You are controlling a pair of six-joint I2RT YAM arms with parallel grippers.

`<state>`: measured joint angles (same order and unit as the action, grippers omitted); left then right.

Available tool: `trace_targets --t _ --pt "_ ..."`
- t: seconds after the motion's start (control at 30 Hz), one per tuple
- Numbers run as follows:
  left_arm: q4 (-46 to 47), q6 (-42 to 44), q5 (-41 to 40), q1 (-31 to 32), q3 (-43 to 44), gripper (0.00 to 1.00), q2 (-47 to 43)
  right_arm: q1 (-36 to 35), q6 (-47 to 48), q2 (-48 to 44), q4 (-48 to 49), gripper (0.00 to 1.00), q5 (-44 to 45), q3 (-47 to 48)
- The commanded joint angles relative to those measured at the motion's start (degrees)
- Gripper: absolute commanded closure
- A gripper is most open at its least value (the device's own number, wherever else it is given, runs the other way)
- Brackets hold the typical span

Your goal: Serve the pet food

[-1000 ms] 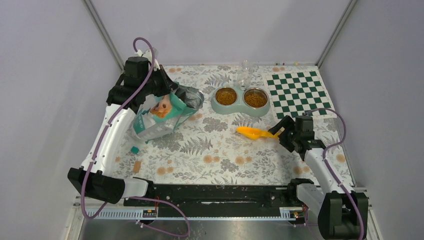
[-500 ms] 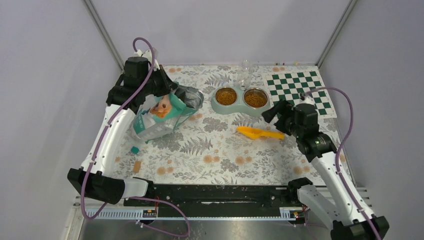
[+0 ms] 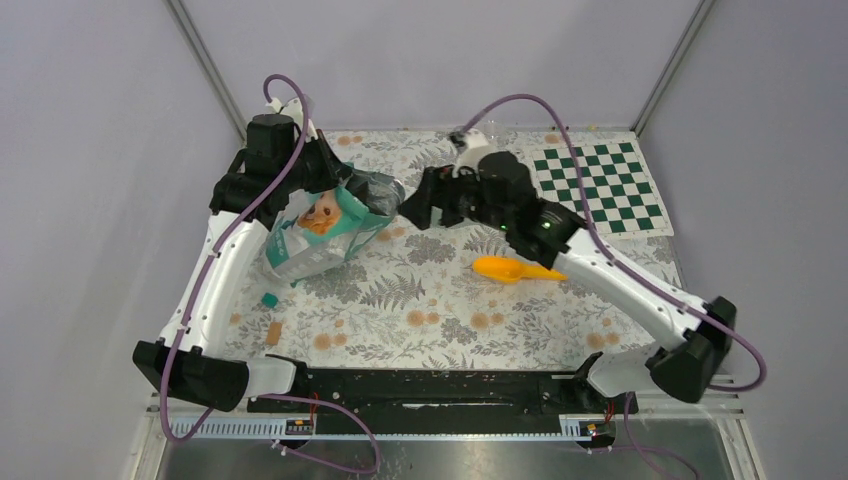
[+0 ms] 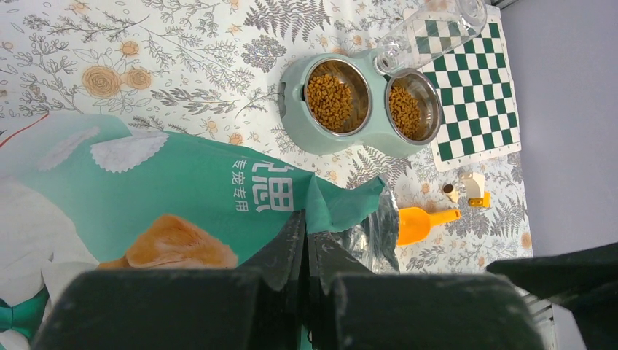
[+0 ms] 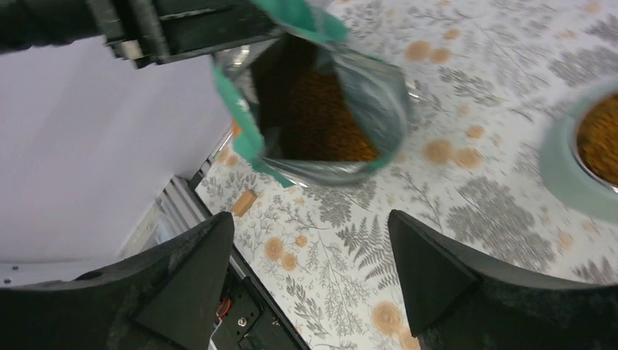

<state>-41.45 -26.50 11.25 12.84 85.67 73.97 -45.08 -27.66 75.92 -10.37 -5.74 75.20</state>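
The pet food shows as brown kibble inside the open teal bag (image 5: 321,109) and in both steel cups of the pale green double bowl (image 4: 331,91). My left gripper (image 4: 306,226) is shut on the bag's top edge and holds the bag (image 3: 320,225) tilted, its mouth facing right. My right gripper (image 3: 412,208) hovers just right of the bag mouth, above the bowl, which it largely hides from the top view. Its jaws (image 5: 310,248) stand wide open with nothing between them. The orange scoop (image 3: 515,268) lies on the mat, apart from both grippers.
A clear water bottle (image 4: 437,29) stands behind the bowl. A green checkered mat (image 3: 595,185) lies at the back right. A small teal piece (image 3: 269,299) and a wooden block (image 3: 274,330) lie near the left arm. Grey walls close in the table.
My right arm has swung from beside the scoop's handle at the right, up and leftward over the bowl to the bag mouth. The scoop stays on the mat. The left arm and bag have not moved.
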Motion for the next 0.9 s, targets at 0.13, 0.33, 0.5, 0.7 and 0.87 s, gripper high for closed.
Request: trace_targets --t 0.13,0.33,0.5,0.7,0.87 --pt "3.75 0.89 -1.5 -0.18 0.87 1.0 -2.9 -6.69 10.48 14.77 2.91 0.22 -5.41 15.57" --pt "3.64 0.88 -1.48 -0.23 1.3 1.0 -2.87 -7.21 11.47 21.16 1.58 0.26 -7.41 19.33" --pt "3.62 0.79 -1.31 -0.18 1.69 1.0 -2.68 -7.29 13.29 25.61 0.77 0.3 -13.84 21.58" --pt "3.06 0.96 -1.66 -0.23 2.46 1.0 -2.82 -7.65 14.13 27.63 -3.15 0.79 -17.88 25.34" --pt "1.91 1.19 -1.31 -0.36 4.02 1.0 -3.58 -7.62 15.47 23.27 -9.05 1.0 -17.2 30.2"
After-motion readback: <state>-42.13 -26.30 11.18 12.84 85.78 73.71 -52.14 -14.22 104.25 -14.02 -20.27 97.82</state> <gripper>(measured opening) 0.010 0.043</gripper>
